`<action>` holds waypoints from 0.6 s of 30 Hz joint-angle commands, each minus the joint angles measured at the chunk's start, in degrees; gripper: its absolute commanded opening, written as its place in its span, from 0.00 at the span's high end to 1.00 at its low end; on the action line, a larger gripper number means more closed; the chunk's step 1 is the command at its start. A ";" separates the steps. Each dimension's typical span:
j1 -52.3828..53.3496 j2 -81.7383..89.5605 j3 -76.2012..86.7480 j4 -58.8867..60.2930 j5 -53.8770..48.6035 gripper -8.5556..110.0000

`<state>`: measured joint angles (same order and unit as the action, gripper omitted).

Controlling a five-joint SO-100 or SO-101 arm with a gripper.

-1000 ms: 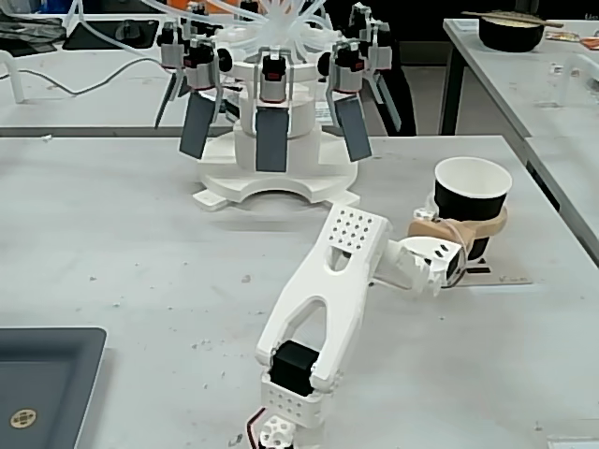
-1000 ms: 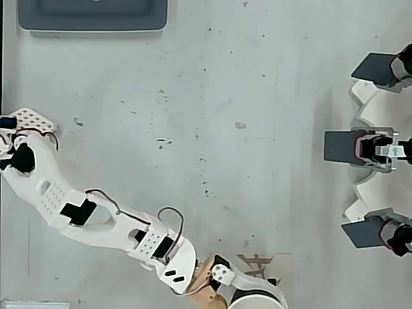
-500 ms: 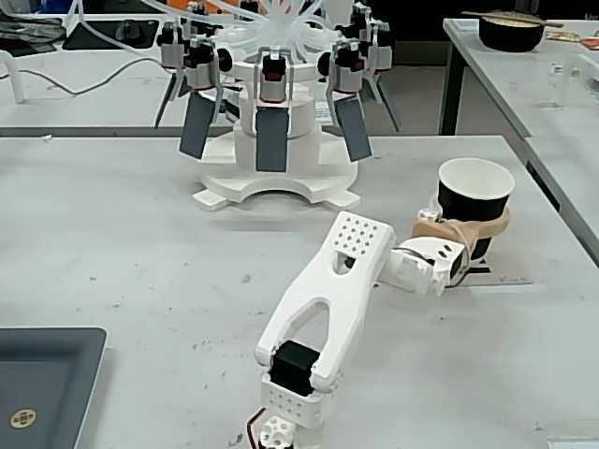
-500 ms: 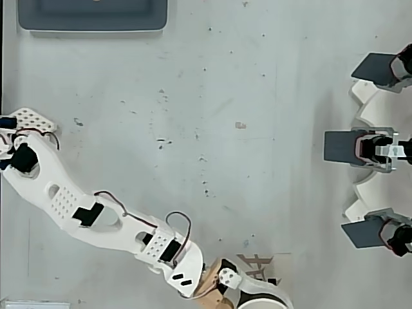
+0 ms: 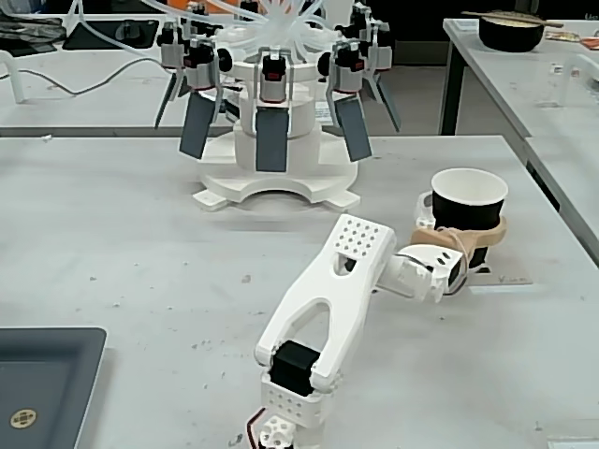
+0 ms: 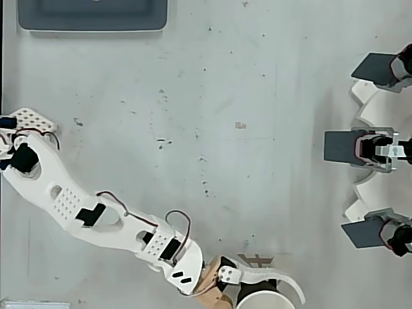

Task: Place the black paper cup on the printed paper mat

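The black paper cup [image 5: 468,198] stands upright at the right of the table in the fixed view, white inside showing. In the overhead view only part of the cup's rim [image 6: 264,299] shows at the bottom edge. My gripper [image 5: 465,223] is closed around the cup, a tan finger [image 5: 473,238] wrapping its front and a white finger [image 6: 283,279] curving round its far side. The printed paper mat [image 5: 510,278] lies under the cup, mostly covered. A corner of the mat with a dark mark [image 6: 255,259] peeks out beside the cup.
A dark grey tray [image 5: 47,374] sits at the near left corner and shows as the tray [image 6: 93,16] at the overhead view's top. A white carousel with dark paddles [image 5: 271,140] stands at the table's back. A dark bowl with chopsticks [image 5: 510,33] rests on another table.
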<state>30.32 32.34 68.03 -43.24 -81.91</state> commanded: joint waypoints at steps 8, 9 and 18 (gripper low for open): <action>2.99 3.34 -0.70 1.23 -0.26 0.55; 3.52 3.87 -0.18 1.23 -0.26 0.54; 5.71 12.04 8.61 0.18 -0.44 0.49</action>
<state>35.51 36.91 75.23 -42.10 -82.09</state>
